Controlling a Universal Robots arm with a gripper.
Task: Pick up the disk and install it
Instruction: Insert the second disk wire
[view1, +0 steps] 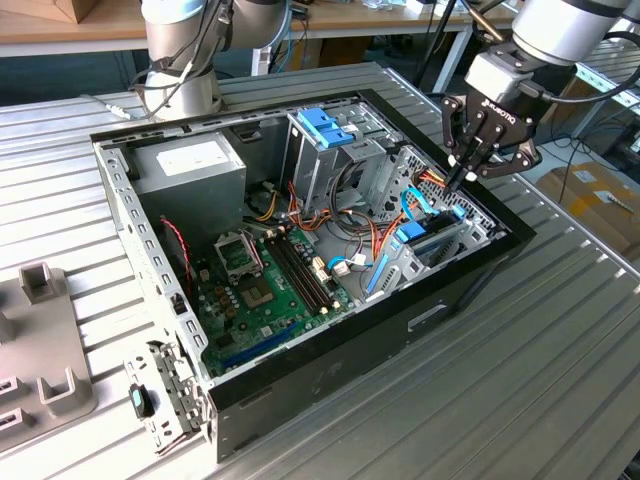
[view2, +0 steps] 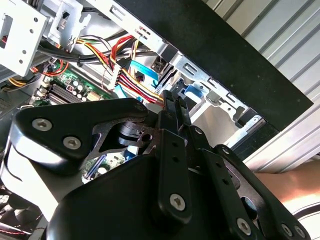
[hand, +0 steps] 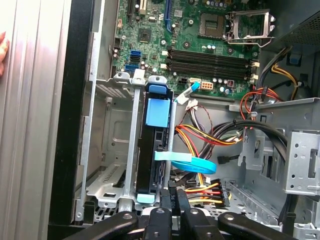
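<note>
The disk is a black drive in a blue carrier frame. It stands on edge in the metal drive bay at the corner of the open computer case. In the exterior view the disk sits low in that bay at the exterior view's right. My gripper hangs just above it with its black fingers pressed together and nothing between them. In the first wrist view the gripper has its tips right at the disk's near end, beside a light blue flat cable.
A tall metal cage topped by a blue bracket stands mid-case, with a power supply to its left and the motherboard on the floor. Bundled coloured wires run beside the bay. Grey fixtures sit on the ribbed table; a hand shows at the edge.
</note>
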